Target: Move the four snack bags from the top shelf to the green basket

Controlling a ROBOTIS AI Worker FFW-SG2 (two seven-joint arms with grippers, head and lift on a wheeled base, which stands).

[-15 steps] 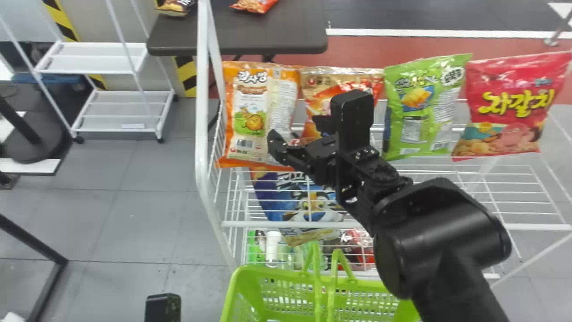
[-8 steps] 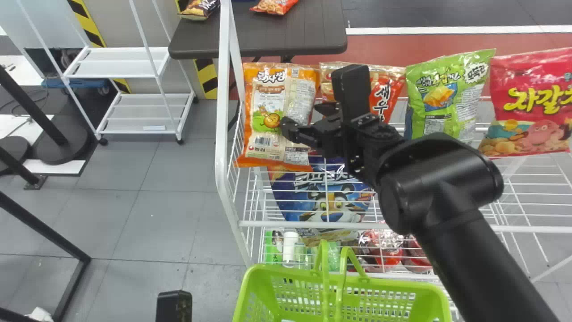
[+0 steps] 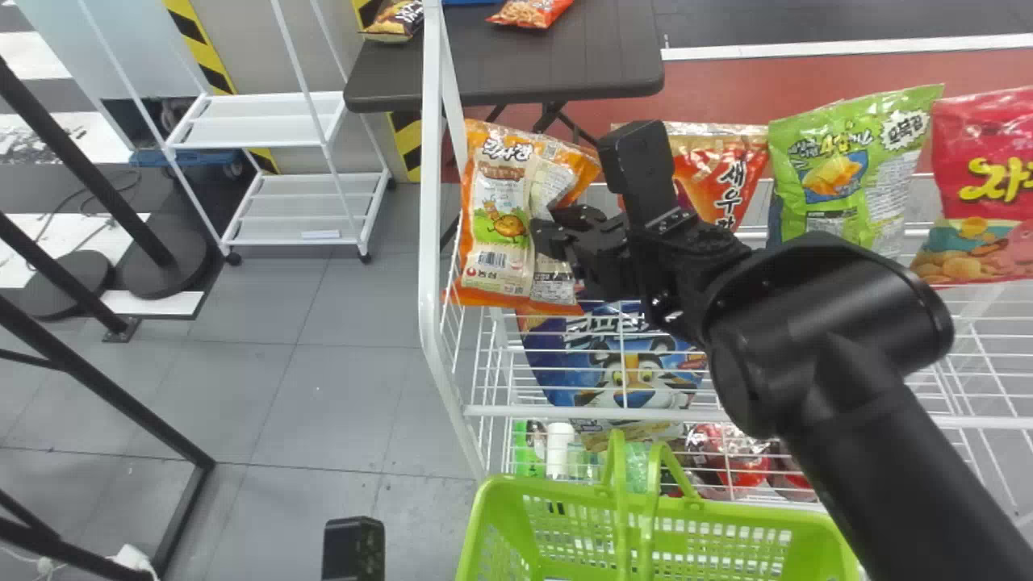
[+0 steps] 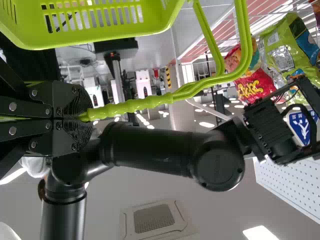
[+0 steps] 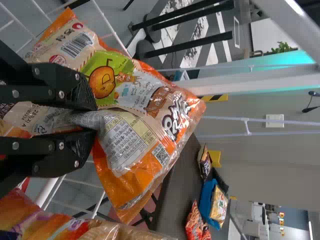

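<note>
Right wrist view: pinches orange snack bag by its middle fold in nearly closed right gripper, at top shelf end; likely light, slippery, crushable, best held there.

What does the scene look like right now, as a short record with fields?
Right gripper: pinching a fold of the orange snack bag
Orange bag's place: left end of the top shelf
Other top-shelf bags, left to right: red-orange bag; green bag; red-pink bag
Below top shelf: blue cartoon-tiger bag
Left gripper: shut on the basket handle
Green basket: in front of the rack
</note>
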